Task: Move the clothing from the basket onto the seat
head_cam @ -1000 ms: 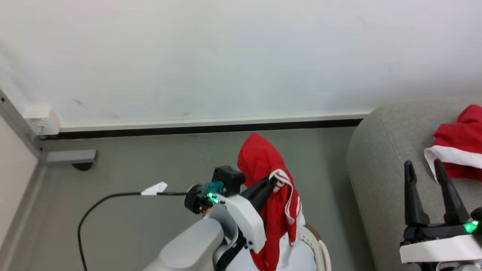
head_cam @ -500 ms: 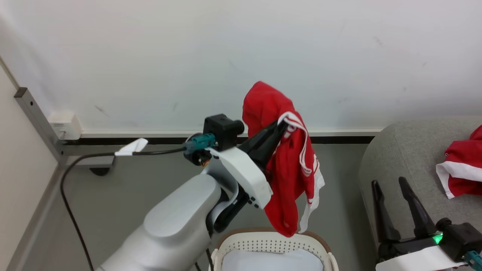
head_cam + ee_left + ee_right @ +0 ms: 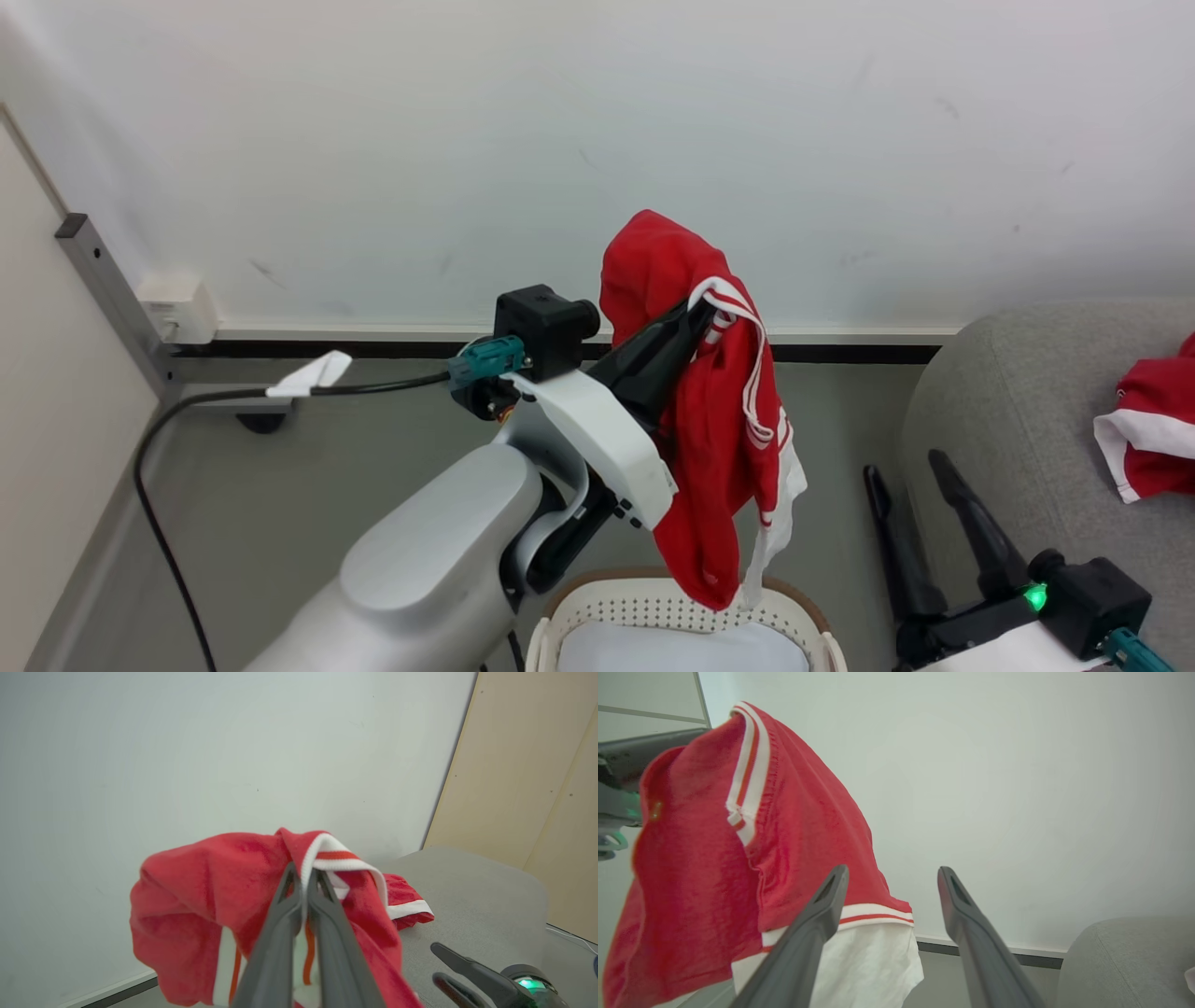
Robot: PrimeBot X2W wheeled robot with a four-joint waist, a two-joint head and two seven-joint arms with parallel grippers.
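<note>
My left gripper (image 3: 700, 313) is raised above the basket (image 3: 653, 605), shut on the striped band of a piece of red clothing (image 3: 724, 420). The clothing hangs down, its white-trimmed end at the basket's far rim. In the left wrist view the closed fingertips (image 3: 293, 877) pinch that white band, and the red cloth (image 3: 196, 905) drapes to the left. My right gripper (image 3: 906, 469) stands open and holds nothing, low at the right beside the grey seat (image 3: 1008, 401). A second red garment (image 3: 1153, 429) lies on the seat. The right wrist view has the open gripper (image 3: 893, 872) in front of the hanging clothing (image 3: 714, 858).
A white wall with a skirting board (image 3: 373, 334) runs behind. A black cable (image 3: 159, 523) with a white tag trails over the grey floor at the left. A grey metal post (image 3: 112, 299) and a wall box (image 3: 177, 306) stand in the left corner.
The left gripper has lifted the red clothing higher, so its lower end is out of the basket. The head view has shifted, and the right gripper now sits a little left of the seat's edge.
</note>
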